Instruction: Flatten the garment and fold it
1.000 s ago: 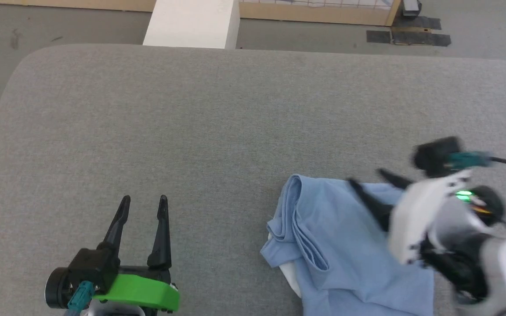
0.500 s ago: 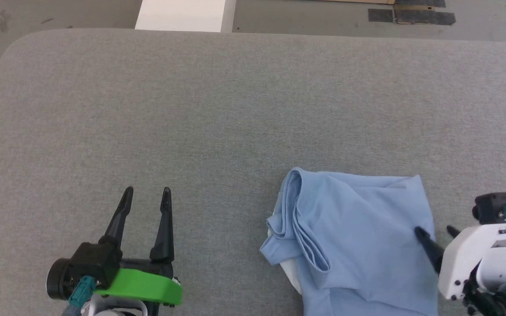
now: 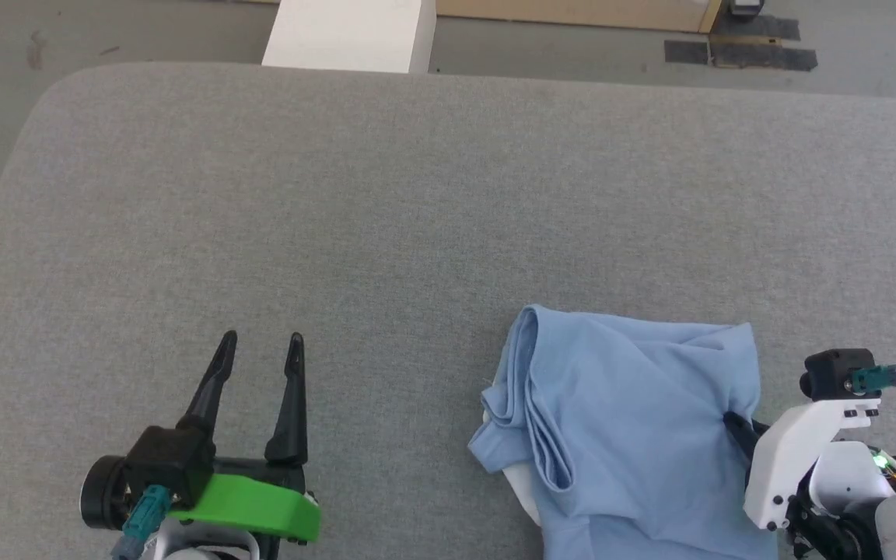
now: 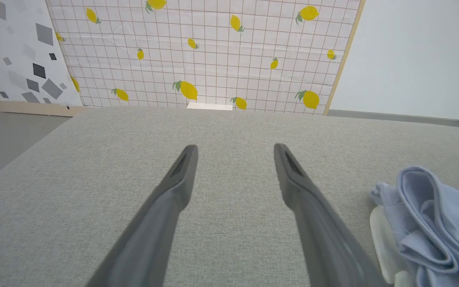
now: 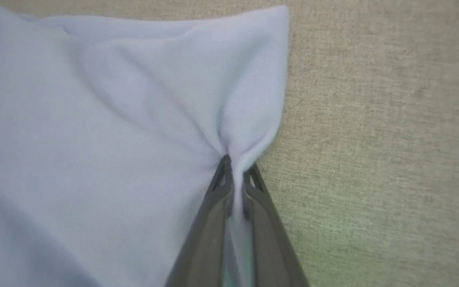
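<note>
well to the left of the crumpled light blue polo shirt (image 3: 635,420), our left gripper (image 3: 260,338) waits with jaws spread, empty. the shirt lies on the grey fabric table (image 3: 339,194), its left side bunched in folds. at the shirt's right edge our right gripper (image 5: 233,163), open a moment ago, has now pinched a tuck of cloth, so we think pulling it flat can begin.

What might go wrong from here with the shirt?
1. The right gripper is shut on a thin pinch at the edge of the shirt; a pull may slip it free.
2. The left gripper is open, away from the shirt, so pulling could drag the bunched pile across the table instead of spreading it.
</note>
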You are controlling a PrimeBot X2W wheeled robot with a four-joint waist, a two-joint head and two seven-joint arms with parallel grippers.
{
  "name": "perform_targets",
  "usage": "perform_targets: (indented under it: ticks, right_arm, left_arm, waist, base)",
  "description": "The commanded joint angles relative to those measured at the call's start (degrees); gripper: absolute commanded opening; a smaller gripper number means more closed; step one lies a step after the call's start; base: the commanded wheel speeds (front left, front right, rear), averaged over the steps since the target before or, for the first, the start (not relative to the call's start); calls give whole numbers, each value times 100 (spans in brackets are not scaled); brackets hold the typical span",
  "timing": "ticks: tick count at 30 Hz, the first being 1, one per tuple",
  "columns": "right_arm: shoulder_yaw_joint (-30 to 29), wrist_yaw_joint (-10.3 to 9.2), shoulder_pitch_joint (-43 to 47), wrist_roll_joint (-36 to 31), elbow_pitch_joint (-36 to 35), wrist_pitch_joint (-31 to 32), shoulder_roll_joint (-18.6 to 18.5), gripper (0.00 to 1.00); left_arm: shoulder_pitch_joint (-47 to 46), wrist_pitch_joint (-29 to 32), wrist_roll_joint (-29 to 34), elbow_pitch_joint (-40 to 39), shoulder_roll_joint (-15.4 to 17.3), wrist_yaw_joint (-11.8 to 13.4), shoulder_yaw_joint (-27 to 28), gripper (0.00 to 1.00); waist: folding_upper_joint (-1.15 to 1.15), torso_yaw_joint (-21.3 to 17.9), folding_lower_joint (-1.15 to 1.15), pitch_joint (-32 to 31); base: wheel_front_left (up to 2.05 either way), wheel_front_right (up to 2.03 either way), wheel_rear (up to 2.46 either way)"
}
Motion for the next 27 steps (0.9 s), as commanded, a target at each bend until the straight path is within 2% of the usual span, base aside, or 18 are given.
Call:
perform_targets:
  ticks: [1,9,18,27]
  right_arm:
    - [13,-8,-128,-4,32,-73,43,0]
    - [-52,-8,-522,-121,41,-67,-285,0]
    - [1,-8,-1356,-194,63,222,-1264,0]
    - [41,-8,-2395,-212,85,328,-2096,0]
  left_arm:
    - [7,10,24,-16,37,39,-4,100]
    - [31,48,26,-115,87,75,-5,100]
    - [-188,130,107,-318,218,107,49,100]
    - [-742,266,400,-642,387,95,17,100]
  waist:
    - [0,-74,0,-82]
    - [0,-421,0,-116]
    - [0,-1006,0,332]
    - [0,-1530,0,1141]
  base:
    - [0,0,0]
    - [0,0,0]
    - [0,0,0]
    - [0,0,0]
